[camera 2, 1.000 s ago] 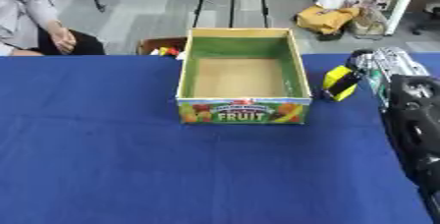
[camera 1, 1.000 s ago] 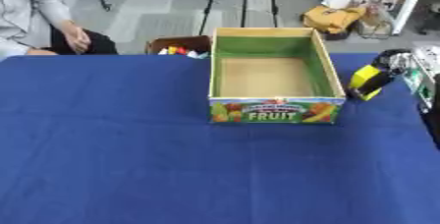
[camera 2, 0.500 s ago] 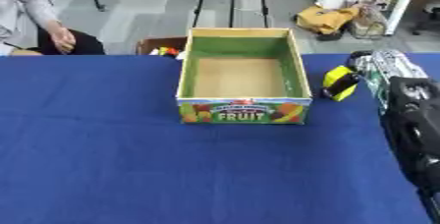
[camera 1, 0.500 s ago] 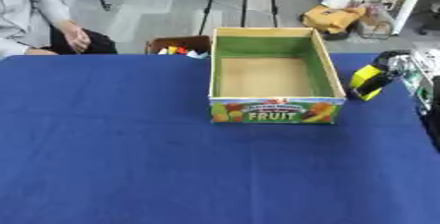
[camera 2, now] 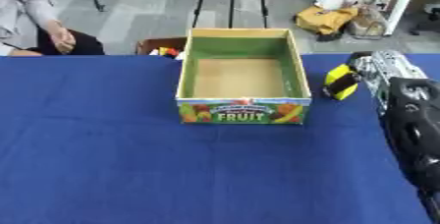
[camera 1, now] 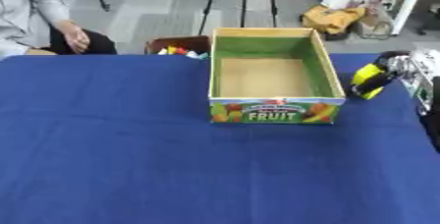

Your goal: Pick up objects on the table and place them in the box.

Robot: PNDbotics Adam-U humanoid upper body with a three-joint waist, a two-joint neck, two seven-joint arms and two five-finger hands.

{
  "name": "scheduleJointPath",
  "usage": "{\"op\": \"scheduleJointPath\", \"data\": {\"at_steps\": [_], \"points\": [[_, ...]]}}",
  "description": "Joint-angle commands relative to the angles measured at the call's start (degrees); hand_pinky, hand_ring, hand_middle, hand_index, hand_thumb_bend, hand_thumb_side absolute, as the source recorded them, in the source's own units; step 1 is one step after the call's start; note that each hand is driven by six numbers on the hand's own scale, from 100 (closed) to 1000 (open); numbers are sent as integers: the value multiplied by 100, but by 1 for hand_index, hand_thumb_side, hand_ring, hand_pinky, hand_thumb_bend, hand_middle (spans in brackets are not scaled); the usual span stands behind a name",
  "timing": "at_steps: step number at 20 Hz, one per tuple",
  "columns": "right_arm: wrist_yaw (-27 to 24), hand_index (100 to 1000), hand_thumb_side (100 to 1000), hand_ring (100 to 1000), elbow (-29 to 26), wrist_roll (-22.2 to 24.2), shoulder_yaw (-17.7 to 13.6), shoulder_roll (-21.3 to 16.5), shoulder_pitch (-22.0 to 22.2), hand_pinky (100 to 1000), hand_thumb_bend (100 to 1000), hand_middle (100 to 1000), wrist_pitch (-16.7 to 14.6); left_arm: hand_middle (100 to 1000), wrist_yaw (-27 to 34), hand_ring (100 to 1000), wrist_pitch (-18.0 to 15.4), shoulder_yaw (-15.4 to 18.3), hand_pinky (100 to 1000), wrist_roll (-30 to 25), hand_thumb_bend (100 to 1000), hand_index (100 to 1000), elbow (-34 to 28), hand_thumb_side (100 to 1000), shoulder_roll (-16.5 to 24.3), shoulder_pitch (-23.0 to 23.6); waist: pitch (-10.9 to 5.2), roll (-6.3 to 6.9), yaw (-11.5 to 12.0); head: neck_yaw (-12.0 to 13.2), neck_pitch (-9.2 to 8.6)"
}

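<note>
A cardboard box point(camera 1: 271, 111) printed "FRUIT", green inside, stands open and empty at the middle of the blue table point(camera 1: 129, 159). Just right of the box, a yellow and black object point(camera 2: 341, 81) is held just above the table. My right hand point(camera 2: 378, 69) comes in from the right edge with its silver fingers curled round that object, and the black arm point(camera 2: 414, 125) trails toward the lower right. The object's far end is hidden behind the fingers. My left hand shows in neither view.
Beyond the table's far edge stands a brown bin point(camera 1: 178, 47) holding small coloured items. A person sits at the far left corner, hands in lap, touching nothing on the table. Stands and bags lie on the floor behind.
</note>
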Motion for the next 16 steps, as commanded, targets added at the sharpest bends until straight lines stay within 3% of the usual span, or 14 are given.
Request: {"op": "scheduleJointPath", "data": {"at_steps": [1,4,16], "points": [[-71,873,621,864,-84,-66,-10,-98,-95,980,157,783,2,669,-3,633,8,12,589,-10,100,928,-105,889,41,-36,-147,13,-3,-15,-100],[-124,865,627,855,-94,-122,-14,-86,-85,971,101,765,-4,669,-2,635,13,17,589,-6,100,928,-105,890,41,-30,-164,9,-3,2,-129],[-201,802,575,808,-105,-439,2,-75,-59,930,100,665,-43,672,11,636,55,36,589,8,100,929,-105,890,54,-31,-244,-42,-16,16,-116]]}}
